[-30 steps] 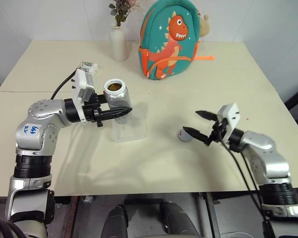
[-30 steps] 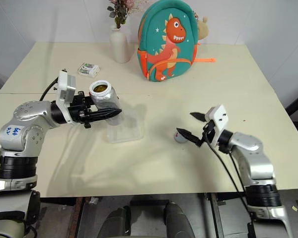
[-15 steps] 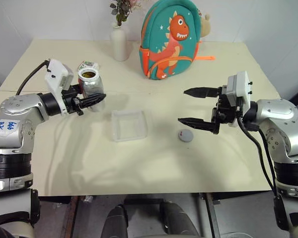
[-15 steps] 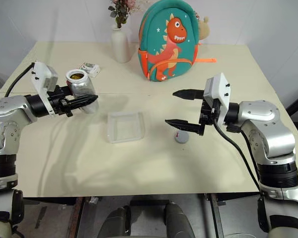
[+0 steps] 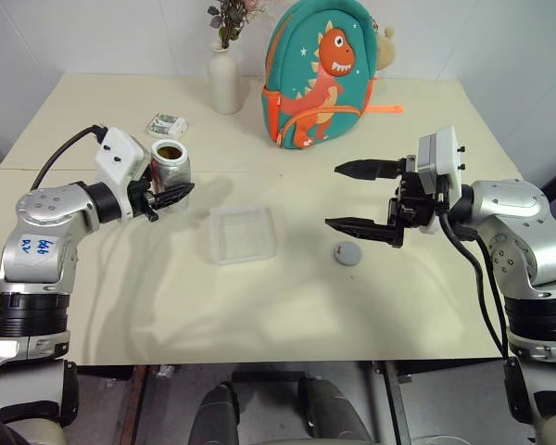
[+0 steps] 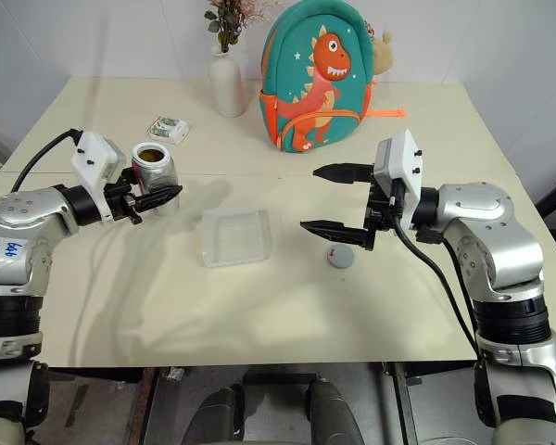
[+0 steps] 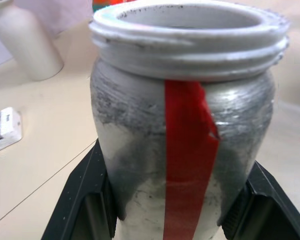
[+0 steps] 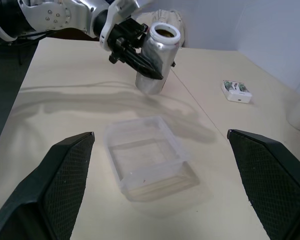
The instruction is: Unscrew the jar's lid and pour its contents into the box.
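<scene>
Left claw (image 5: 171, 194) pinches the open silvery, red-labelled jar (image 5: 170, 163) upright; right claw (image 5: 360, 197) spread. Carry the jar over the clear shallow plastic box (image 5: 243, 233), then tip slowly.

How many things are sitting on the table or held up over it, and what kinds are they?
Jar: 1
Lid: 1
Box: 1
Vase: 1
Backpack: 1
Packet: 1
Total: 6

The uncapped jar (image 5: 170, 164) is held upright at left, the clear box (image 5: 243, 234) and grey lid (image 5: 347, 253) lying centre.
</scene>
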You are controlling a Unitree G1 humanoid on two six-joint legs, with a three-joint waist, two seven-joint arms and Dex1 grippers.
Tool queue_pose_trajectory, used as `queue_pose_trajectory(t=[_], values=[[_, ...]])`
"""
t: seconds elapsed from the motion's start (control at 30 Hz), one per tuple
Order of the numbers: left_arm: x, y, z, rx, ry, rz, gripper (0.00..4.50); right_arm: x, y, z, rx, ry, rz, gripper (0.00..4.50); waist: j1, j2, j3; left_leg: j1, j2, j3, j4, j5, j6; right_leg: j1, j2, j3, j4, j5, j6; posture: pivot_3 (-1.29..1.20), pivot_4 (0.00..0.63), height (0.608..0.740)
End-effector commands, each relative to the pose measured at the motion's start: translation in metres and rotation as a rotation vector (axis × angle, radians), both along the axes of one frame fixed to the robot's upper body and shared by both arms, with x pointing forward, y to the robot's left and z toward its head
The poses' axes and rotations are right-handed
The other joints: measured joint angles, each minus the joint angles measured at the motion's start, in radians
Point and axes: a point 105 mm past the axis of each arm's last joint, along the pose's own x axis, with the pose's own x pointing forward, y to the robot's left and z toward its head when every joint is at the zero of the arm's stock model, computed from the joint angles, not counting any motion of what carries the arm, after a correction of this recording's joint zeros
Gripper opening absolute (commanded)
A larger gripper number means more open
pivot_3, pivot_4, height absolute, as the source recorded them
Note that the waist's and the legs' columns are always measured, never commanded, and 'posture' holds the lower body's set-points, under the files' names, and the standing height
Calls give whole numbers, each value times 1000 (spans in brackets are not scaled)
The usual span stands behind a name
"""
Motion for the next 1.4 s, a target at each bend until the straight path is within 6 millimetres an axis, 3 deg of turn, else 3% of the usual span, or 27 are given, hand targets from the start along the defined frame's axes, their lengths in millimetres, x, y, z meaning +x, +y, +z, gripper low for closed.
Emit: queue_pose_trajectory(t=[0.03, 0.17, 0.23, 0.33, 0.47, 0.63, 0.77, 1.03, 1.4], values=[[2, -8, 15, 172, -141, 14, 2059, -4, 1, 6, 27, -35, -1, 4479, 0, 0, 0, 0, 0, 0, 0, 0, 0, 0, 0, 0, 0, 0, 0, 0, 150, 740], [8, -21, 38, 478, -462, 54, 2059, -2, 1, 5, 50, -28, -22, 4479, 0, 0, 0, 0, 0, 0, 0, 0, 0, 0, 0, 0, 0, 0, 0, 0, 150, 740], [8, -31, 58, 736, -732, 80, 2059, -1, 1, 5, 68, -24, -30, 4479, 1, 0, 0, 0, 0, 0, 0, 0, 0, 0, 0, 0, 0, 0, 0, 0, 150, 740], [9, -45, 72, 1064, -1063, 74, 2059, 1, 4, 5, 87, -19, -33, 4479, 2, 0, 0, 0, 0, 1, 0, 0, 0, 0, 0, 2, -1, 0, 1, 0, 150, 740], [10, -61, 64, 1375, -1361, -45, 2059, 2, 8, 5, 112, -15, -35, 4479, 1, 0, 0, 0, -1, 4, 0, 0, 0, 0, -1, 4, -1, 2, 3, 0, 150, 740], [16, -69, 63, 1490, -1552, -77, 2059, 4, 10, 8, 148, -14, -44, 4479, 2, 0, 0, 0, -1, 7, 0, 0, 0, -2, -1, 8, 0, 2, 4, 0, 150, 740], [14, -84, 59, 1471, -1679, -91, 2059, 6, 11, 11, 192, -14, -58, 4479, 6, 0, 0, 0, -1, 8, 0, 0, 1, -3, 0, 8, 2, 2, 4, 0, 150, 740], [9, -86, 58, 1461, -1729, -59, 2059, 9, 12, 11, 228, -8, -75, 4479, 2, 0, 0, 0, -1, 10, 0, 0, 1, -5, 0, 11, 5, 2, 4, 0, 150, 740], [6, -76, 62, 1421, -1640, 12, 2059, 12, 14, 13, 234, -8, -61, 4479, 2, 0, 0, 0, -1, 11, 1, 0, 1, -6, 0, 12, 7, 3, 5, 0, 150, 740]])
